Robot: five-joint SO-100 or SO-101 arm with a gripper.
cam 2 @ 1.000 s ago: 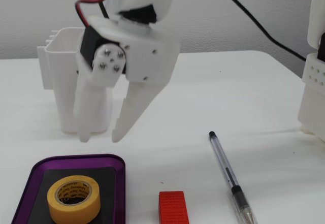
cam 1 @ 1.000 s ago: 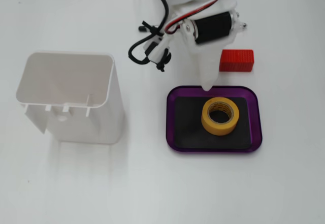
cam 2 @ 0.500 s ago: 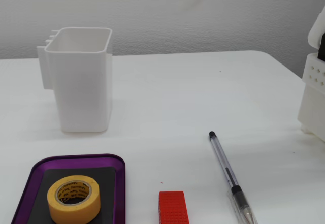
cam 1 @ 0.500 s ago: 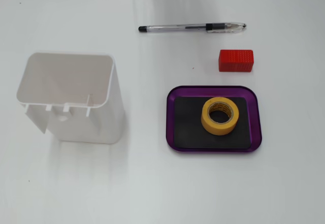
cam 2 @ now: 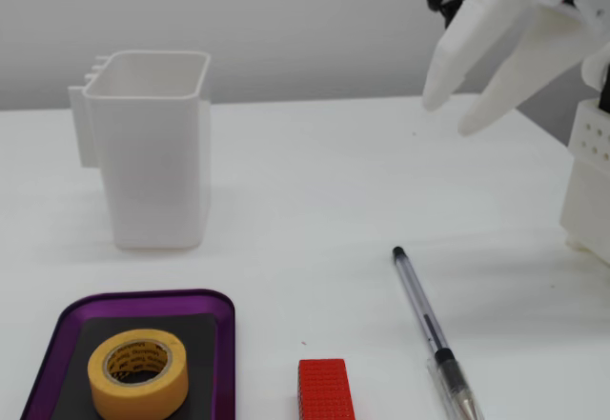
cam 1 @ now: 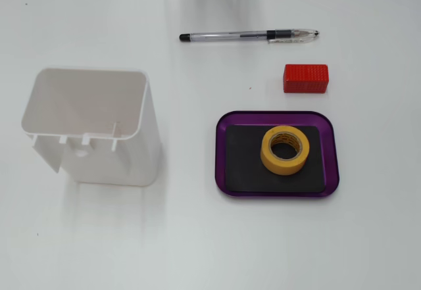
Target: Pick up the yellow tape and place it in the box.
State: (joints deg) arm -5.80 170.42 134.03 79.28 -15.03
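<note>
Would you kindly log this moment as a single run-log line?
yellow tape: flat in the box | gripper: open, empty, raised far from box | red block, pen: on table outside box

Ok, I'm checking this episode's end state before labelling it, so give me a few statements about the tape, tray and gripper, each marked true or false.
1. The yellow tape lies flat on the black mat inside the box. True.
2. The gripper is shut on the tape. False: it is up in the air near the right edge of the low fixed view, fingers apart and empty.
3. The red block sits inside the tray. False: it rests on the table outside the rim, between the tray and the pen.
4. The white container stands upright, apart from the tray. True.
5. The pen lies across the tape. False: it lies on the bare table.
</note>
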